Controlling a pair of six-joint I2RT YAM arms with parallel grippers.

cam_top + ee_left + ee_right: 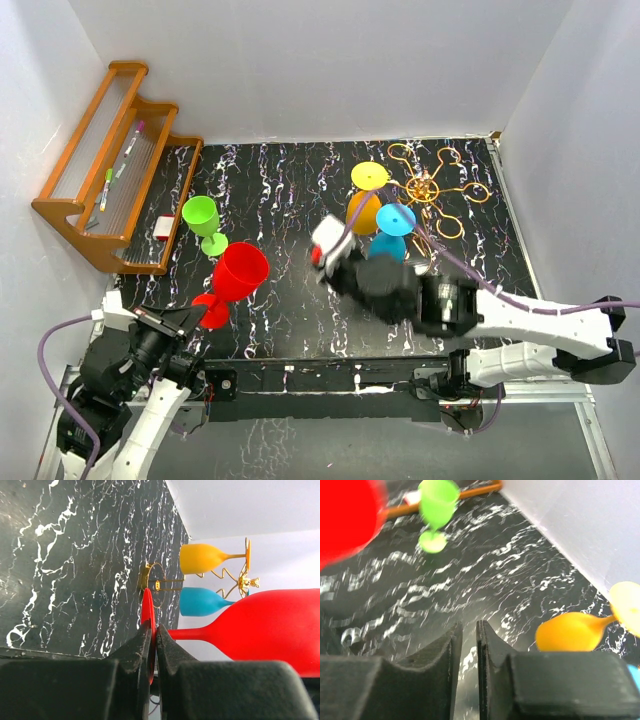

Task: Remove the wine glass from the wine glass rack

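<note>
The gold wire wine glass rack (432, 188) stands at the back right. An orange glass (364, 208) and a blue glass (390, 236) hang upside down from its arms; both also show in the left wrist view, orange (202, 558) and blue (200, 601). My left gripper (212, 312) is shut on the foot (148, 611) of a red glass (240, 272), holding it at the front left. My right gripper (322, 252) hovers just left of the orange glass (567, 632), jaws nearly together and empty.
A green glass (204, 222) stands upright on the black marbled table (290, 190), left of centre. An orange-brown wooden stepped shelf (110, 170) sits at the back left against the wall. White walls close in the back and both sides.
</note>
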